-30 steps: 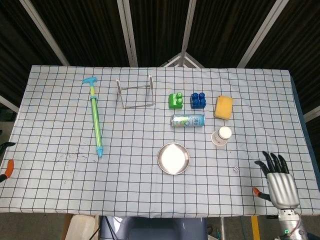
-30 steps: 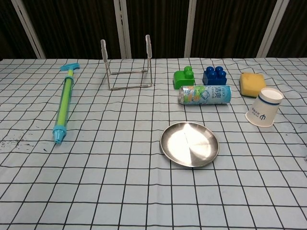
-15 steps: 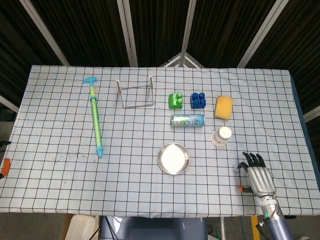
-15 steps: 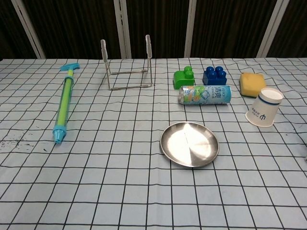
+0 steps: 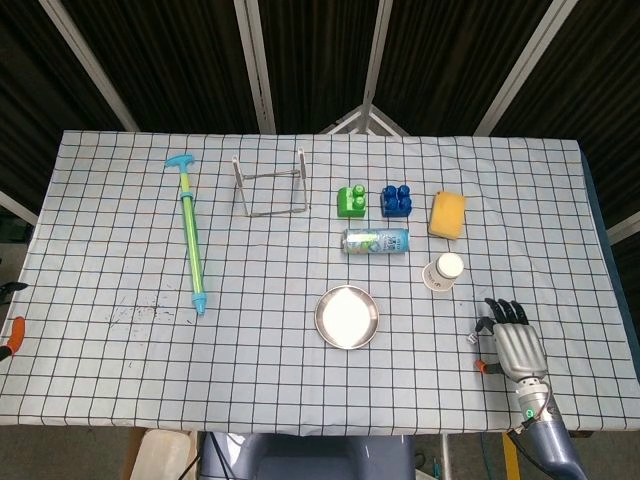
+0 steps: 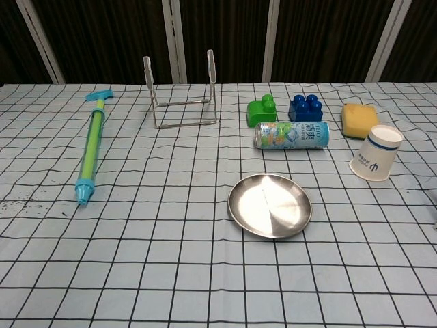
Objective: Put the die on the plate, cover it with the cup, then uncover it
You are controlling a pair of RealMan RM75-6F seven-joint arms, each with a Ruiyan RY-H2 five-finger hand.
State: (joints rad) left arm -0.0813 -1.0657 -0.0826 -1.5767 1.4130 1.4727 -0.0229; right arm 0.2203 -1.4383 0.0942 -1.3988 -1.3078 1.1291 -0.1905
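The small white die (image 5: 472, 339) lies on the checked cloth near the front right. Right beside it, on its right, my right hand (image 5: 512, 338) hovers with fingers spread and nothing in it. The steel plate (image 5: 347, 316) (image 6: 270, 205) sits at the front centre. A white paper cup (image 5: 443, 272) (image 6: 375, 162) stands upside down, to the right of the plate and behind it. Only an orange thumb tip and a dark fingertip of my left hand (image 5: 9, 336) show at the left edge, wide apart. The chest view shows neither the die nor a whole hand.
A drink can (image 5: 376, 241) lies behind the plate, with green (image 5: 351, 201) and blue (image 5: 396, 200) blocks and a yellow sponge (image 5: 447, 214) further back. A wire rack (image 5: 271, 184) and a water pump toy (image 5: 191, 232) occupy the left half.
My right hand has come in from the front right corner towards the left and now sits beside the die. The die, plate and cup have not moved.
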